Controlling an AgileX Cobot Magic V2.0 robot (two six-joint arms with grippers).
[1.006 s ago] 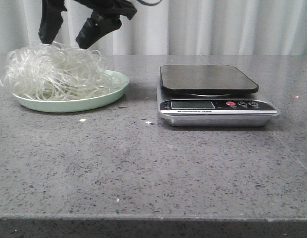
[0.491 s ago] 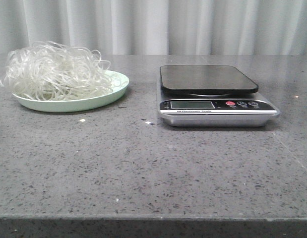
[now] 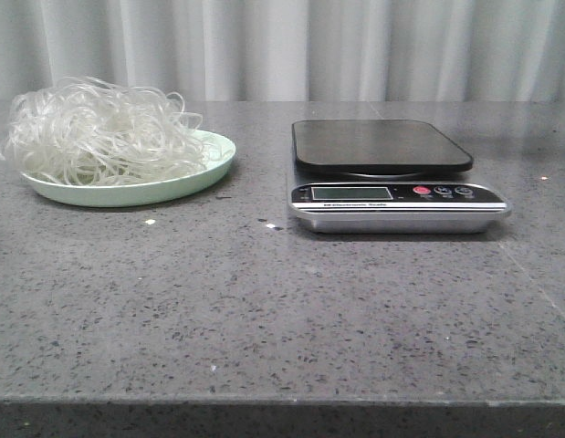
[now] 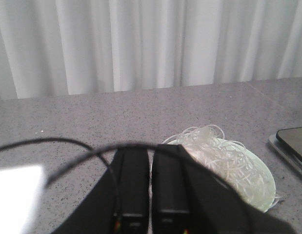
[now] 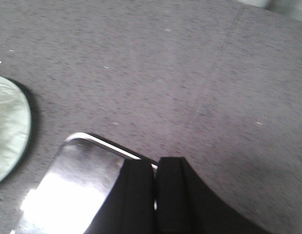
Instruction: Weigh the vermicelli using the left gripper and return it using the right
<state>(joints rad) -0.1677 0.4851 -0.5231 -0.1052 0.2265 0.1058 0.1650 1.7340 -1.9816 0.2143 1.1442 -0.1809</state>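
The vermicelli (image 3: pixel 99 132), a fluffy heap of whitish strands, lies on the pale green plate (image 3: pixel 214 160) at the table's back left. The scale (image 3: pixel 392 196), with its dark platform (image 3: pixel 381 144) bare, stands to the right. Neither gripper shows in the front view. In the left wrist view my left gripper (image 4: pixel 151 153) is shut with nothing seen in it, raised beside the vermicelli (image 4: pixel 224 156). In the right wrist view my right gripper (image 5: pixel 156 168) is shut and empty above a corner of the scale platform (image 5: pixel 77 180).
The grey speckled table (image 3: pixel 282 310) runs to a white curtain (image 3: pixel 355 46) at the back. A few small crumbs (image 3: pixel 151 221) lie between plate and scale. The plate's rim (image 5: pixel 9 126) shows at the edge of the right wrist view.
One second ago my left gripper hung open just above the vermicelli at the top of the front view. It has since gone up out of that view. The vermicelli stays on the plate.
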